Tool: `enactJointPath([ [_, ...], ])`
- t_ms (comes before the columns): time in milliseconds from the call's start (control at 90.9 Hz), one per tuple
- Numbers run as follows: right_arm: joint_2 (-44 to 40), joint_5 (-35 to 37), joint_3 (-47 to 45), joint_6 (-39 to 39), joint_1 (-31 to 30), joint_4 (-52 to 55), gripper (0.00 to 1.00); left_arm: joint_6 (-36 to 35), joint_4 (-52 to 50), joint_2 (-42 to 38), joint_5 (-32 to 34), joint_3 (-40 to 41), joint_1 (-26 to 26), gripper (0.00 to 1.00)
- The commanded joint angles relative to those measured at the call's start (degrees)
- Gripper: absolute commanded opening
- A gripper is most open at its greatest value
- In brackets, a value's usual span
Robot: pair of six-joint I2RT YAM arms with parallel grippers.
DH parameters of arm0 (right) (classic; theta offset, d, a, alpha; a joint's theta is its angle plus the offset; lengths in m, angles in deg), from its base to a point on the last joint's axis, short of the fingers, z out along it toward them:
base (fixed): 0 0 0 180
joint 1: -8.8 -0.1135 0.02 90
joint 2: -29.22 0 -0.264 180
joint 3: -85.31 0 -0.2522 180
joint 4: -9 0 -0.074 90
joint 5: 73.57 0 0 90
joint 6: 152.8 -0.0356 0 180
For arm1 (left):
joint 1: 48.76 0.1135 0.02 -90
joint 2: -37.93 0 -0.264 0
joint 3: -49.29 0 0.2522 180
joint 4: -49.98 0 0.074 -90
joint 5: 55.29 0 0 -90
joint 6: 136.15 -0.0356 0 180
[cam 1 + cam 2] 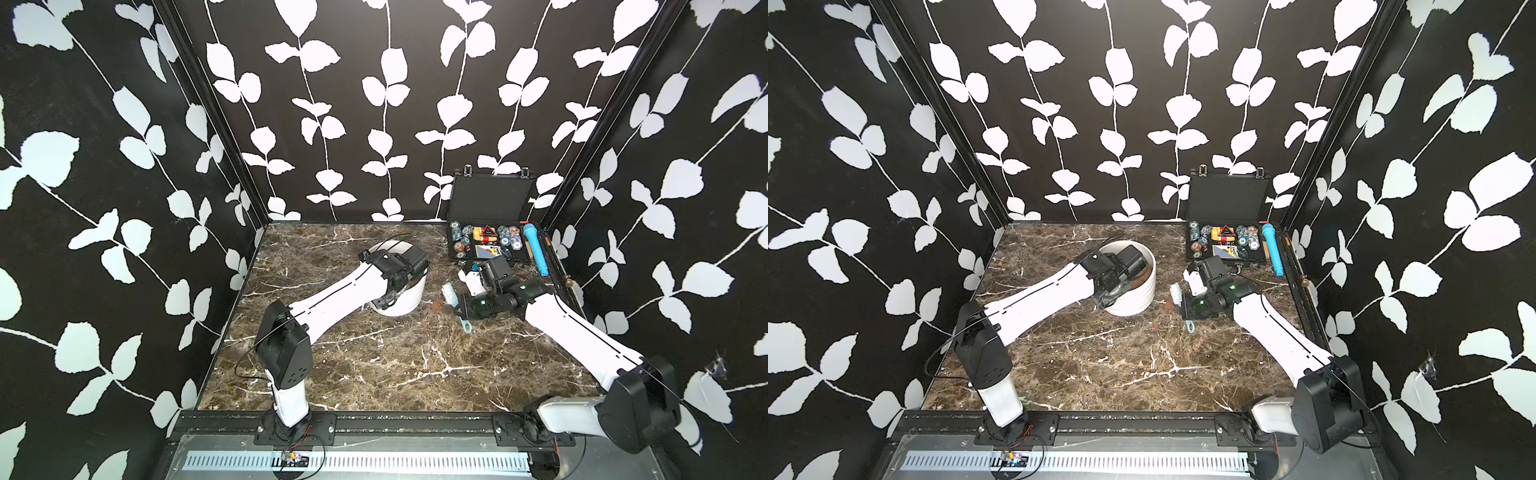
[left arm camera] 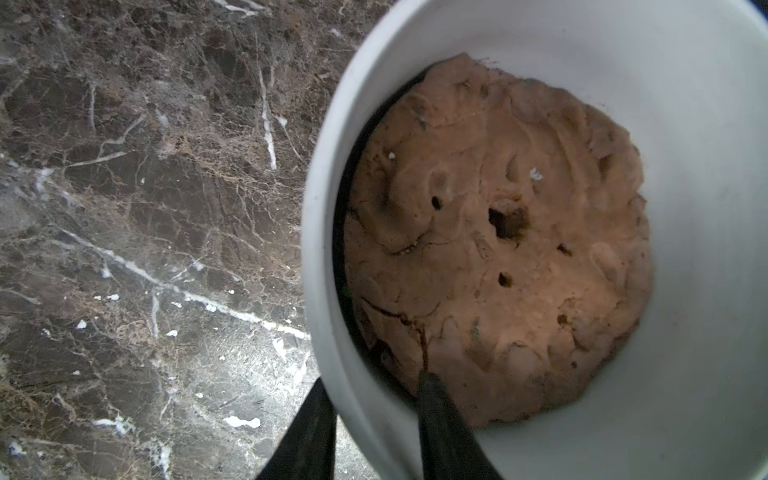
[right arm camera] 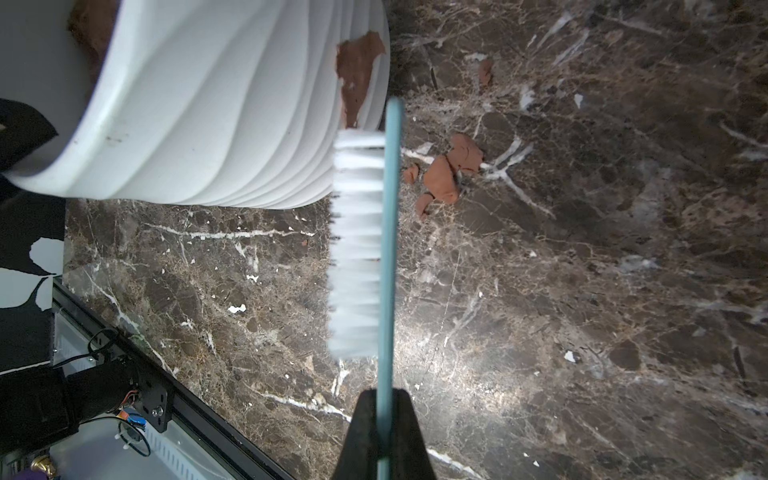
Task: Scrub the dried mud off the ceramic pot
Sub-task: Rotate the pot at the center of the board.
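The white ribbed ceramic pot (image 1: 405, 301) (image 1: 1142, 291) stands mid-table. My left gripper (image 2: 374, 415) straddles its rim (image 2: 328, 208), one finger outside and one inside, pinching the wall. A reddish-brown patch of dried mud (image 3: 359, 62) clings to the pot's outer wall (image 3: 208, 124) low down. My right gripper (image 3: 384, 399) (image 1: 460, 309) is shut on the teal handle of a brush (image 3: 390, 249) (image 1: 1177, 293). Its white bristles (image 3: 357, 249) face the pot, their far end close to the wall just under the mud patch.
A lumpy brown mound (image 2: 498, 228) with a hole fills the pot's inside. Loose reddish flakes (image 3: 446, 174) (image 1: 436, 306) lie on the marble beside the pot. An open black case of coloured chips (image 1: 490, 245) and a blue cylinder (image 1: 536, 249) sit at the back right.
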Motion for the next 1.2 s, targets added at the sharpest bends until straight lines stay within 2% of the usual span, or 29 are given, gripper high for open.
enactJointPath([
  [0, -0.83, -0.34, -0.42, 0.26, 0.19, -1.27, 0.00, -3.07, 0.36, 0.50, -1.91, 2.00, 0.38, 0.21],
  [143, -1.31, -0.42, -1.13, 0.07, 0.19, -1.33, 0.00, -5.43, -0.28, 0.15, -2.14, 2.35, 1.46, 0.07],
  [363, -1.58, -2.08, -3.21, -1.57, 0.13, -1.96, 0.00, -11.61, -3.16, -0.40, -0.36, 2.01, 5.19, 0.00],
  [550, -5.18, -0.75, -6.23, -6.25, -2.96, -0.75, 0.00, -16.29, -4.11, 0.82, 0.97, -1.29, 7.39, 0.00],
  [671, -8.28, -0.19, -8.90, -11.27, -7.79, -0.63, 0.00, -15.27, -5.05, 2.17, 2.00, -4.08, 7.43, 0.00],
  [803, -10.10, 0.95, -10.54, -17.67, -14.39, -2.23, 0.00, -12.09, -2.89, 1.80, 1.48, -2.81, 7.38, 0.00],
  [968, -7.45, 3.46, -11.34, -25.18, -21.76, -6.86, 0.00, -10.88, 0.54, 0.40, 0.96, -1.30, 7.31, 0.00],
  [1188, -1.52, 5.18, -8.42, -29.14, -23.80, -13.06, 0.00, -12.27, 3.47, -1.54, 0.28, 1.50, 7.29, 0.00],
])
